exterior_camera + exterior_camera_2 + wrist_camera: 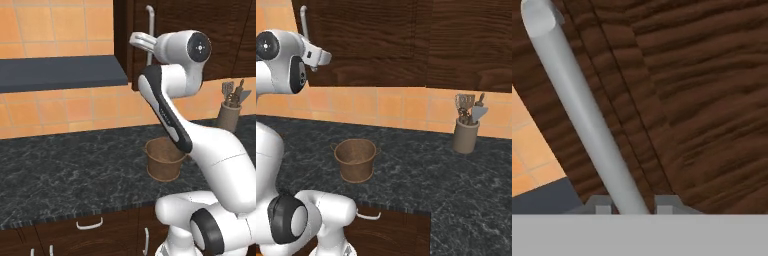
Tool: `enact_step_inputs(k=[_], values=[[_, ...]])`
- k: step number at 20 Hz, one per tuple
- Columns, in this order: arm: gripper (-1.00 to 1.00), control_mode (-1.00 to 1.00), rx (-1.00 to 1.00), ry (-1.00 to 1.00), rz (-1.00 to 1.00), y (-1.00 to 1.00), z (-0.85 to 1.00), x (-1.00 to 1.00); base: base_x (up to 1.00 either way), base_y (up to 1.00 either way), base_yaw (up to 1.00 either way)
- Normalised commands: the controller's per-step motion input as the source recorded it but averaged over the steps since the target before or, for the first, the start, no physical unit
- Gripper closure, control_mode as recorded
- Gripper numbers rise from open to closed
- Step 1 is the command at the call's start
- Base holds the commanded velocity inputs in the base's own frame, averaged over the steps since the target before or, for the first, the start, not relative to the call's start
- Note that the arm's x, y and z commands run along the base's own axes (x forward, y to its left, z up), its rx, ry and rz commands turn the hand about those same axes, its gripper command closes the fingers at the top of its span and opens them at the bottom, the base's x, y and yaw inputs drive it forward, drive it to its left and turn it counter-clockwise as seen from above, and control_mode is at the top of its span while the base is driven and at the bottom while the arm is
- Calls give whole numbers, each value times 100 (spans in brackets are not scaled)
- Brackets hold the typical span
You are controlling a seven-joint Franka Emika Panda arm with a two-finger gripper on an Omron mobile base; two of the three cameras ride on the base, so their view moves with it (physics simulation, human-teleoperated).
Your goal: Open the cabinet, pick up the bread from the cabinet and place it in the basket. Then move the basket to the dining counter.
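While the arm is reaching up to the cabinet (406,40), the black marbled worktop (65,165) is running across the scene below an orange tiled wall (55,22). Brown and round, the basket (355,159) is standing upright on the worktop, below the cabinet and well apart from it. A grey-tan utensil pot (465,135) is standing farther along the worktop, away from the basket, against the tiles. A dark grey hood (60,72) is projecting from the wall just beside the cabinet, at the level of its lower edge. Drawers (90,232) with short curved pulls are sitting under the worktop.

The gripper (630,206) is closing narrowly around the cabinet's silver handle (582,107): in the hand view the two fingertips (601,206) are sitting tight on either side of the bar near its lower part. The door is slightly ajar, its handle side standing out from the neighbouring panels.

The cabinet's interior is being hidden by the slightly open door. In the left base view the arm is covering part of the basket and the lower stretch of the handle; in the right base view the hand is blocking the grip itself, and the cabinet's top is being cut off by the frame.
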Motion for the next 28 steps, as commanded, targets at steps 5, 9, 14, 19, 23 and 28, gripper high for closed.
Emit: enact_step_inputs(k=[5, 9, 14, 19, 23, 28], values=[[100, -100, 1, 6, 0, -41, 30, -100, 0, 0, 0], [100, -100, 6, 0, 0, -67, 15, -100, 0, 0, 0], [100, -100, 1, 0, 0, -60, 0, -100, 0, 0, 0], [100, -100, 0, 8, 0, -73, 10, -100, 0, 0, 0], [100, -100, 0, 17, 0, 17, -12, -81, 0, 0, 0], [100, -100, 13, 25, -10, 100, -93, 27, 0, 0, 0]])
